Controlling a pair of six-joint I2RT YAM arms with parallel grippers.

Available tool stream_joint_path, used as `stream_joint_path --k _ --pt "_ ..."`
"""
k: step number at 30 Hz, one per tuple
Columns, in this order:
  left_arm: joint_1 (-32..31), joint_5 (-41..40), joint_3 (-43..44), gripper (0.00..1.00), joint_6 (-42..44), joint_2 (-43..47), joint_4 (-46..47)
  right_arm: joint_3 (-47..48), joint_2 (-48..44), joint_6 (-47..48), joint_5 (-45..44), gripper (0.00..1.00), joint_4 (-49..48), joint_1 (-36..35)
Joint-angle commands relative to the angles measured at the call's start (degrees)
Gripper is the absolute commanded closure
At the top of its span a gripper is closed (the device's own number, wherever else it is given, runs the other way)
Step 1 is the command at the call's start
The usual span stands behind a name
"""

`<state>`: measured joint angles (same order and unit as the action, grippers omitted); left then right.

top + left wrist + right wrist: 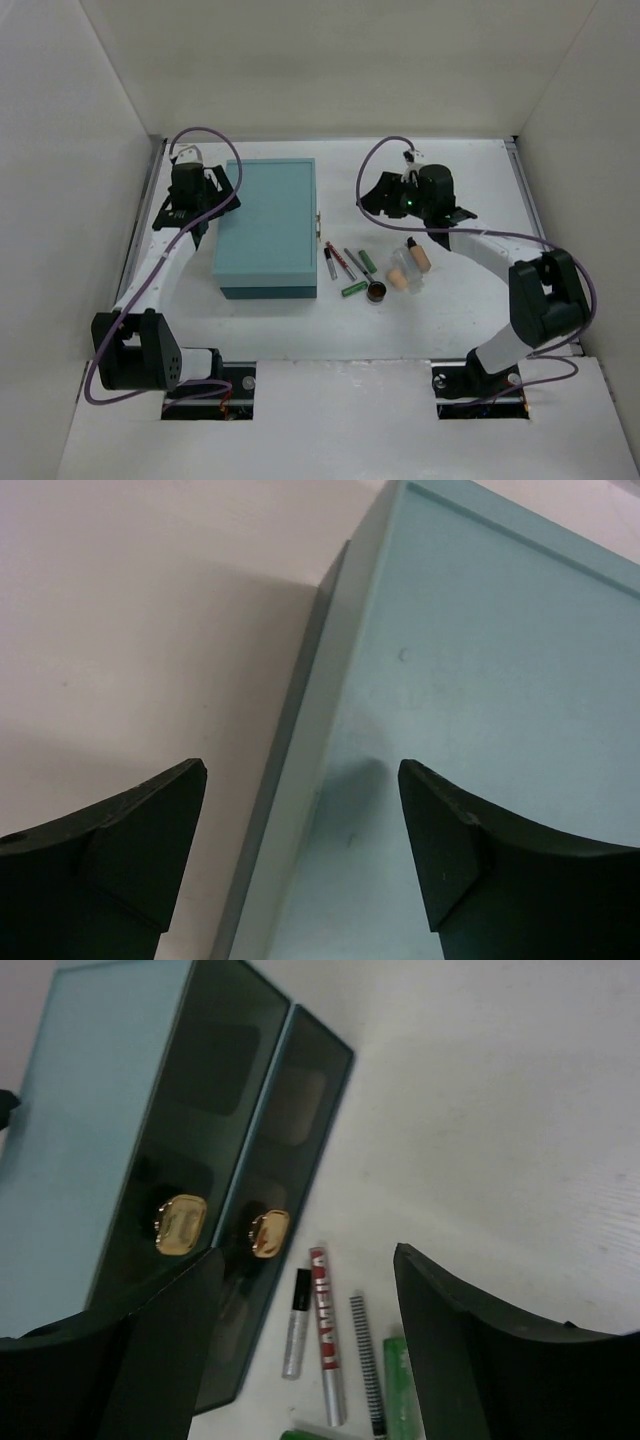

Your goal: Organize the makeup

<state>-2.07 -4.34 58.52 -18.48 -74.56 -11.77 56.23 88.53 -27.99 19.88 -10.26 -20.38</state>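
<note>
Red-and-silver tube (324, 1335): white lettering along red part, too blurred to read. Makeup lies just right of teal box (265, 228), near its gold clasps (180, 1223): silver tube with black cap (296, 1325), striped pencil (366, 1360), green tubes (353, 288), round brown piece (377, 291), peach sponge (397, 277), beige bottle (419, 256) with black cap. Left gripper (300, 780) over box's left edge, fingers spread wide, empty. Right gripper (305, 1260) above makeup, right of box, fingers wide, empty.

I'm looking into a lab test cell: bare white panels (300, 60) wall in a white table (300, 330), with my left arm (165, 262) and right arm (540, 290) bolted at its near edge.
</note>
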Motion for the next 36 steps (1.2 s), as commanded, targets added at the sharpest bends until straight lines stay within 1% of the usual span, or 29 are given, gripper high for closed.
stream_joint_path --k 1,3,6,10,13,15,17,22,27,29,33,36 --pt "0.5 7.1 -1.1 0.27 0.9 1.0 4.2 1.6 2.2 -8.1 11.5 0.26 -13.3 0.1" --pt "0.9 7.2 -2.0 0.32 1.0 1.0 4.3 0.6 4.4 -12.0 13.9 0.28 -18.1 0.1" --pt "2.2 6.6 -2.2 0.4 1.3 -0.1 3.6 0.7 9.1 -17.3 17.3 0.27 -24.3 -0.5" --pt "2.5 6.6 -2.6 0.46 1.3 -1.2 3.8 1.7 15.0 -24.6 21.4 0.27 -33.2 -1.8" --pt "2.3 6.6 -2.9 0.52 1.3 -1.5 3.7 1.5 17.5 -29.3 23.4 0.28 -39.6 -2.6" --pt "2.3 6.6 -3.2 0.57 1.3 -1.5 3.6 1.3 18.8 -31.6 24.5 0.28 -42.5 -3.3" --pt "2.3 6.5 -3.8 0.6 1.3 -1.5 3.5 1.3 19.6 -32.9 25.3 0.28 -44.7 -4.1" --pt "2.2 5.5 -4.5 0.6 1.3 -1.0 3.5 1.8 22.0 -34.9 25.3 0.29 -46.0 -5.5" --pt "1.9 4.2 -5.1 0.61 1.1 -0.9 3.3 1.5 23.2 -35.0 25.4 0.29 -46.3 -5.9" --pt "1.9 4.0 -5.3 0.61 1.0 -0.7 3.2 2.1 24.1 -35.2 25.6 0.3 -46.0 -6.3" --pt "1.8 3.9 -5.7 0.61 0.8 -0.3 3.1 2.7 25.4 -36.0 25.7 0.38 -46.6 -6.3" --pt "1.6 3.9 -5.7 0.61 0.6 -0.4 3.1 3.1 26.2 -36.7 26.5 0.38 -47.0 -6.5"
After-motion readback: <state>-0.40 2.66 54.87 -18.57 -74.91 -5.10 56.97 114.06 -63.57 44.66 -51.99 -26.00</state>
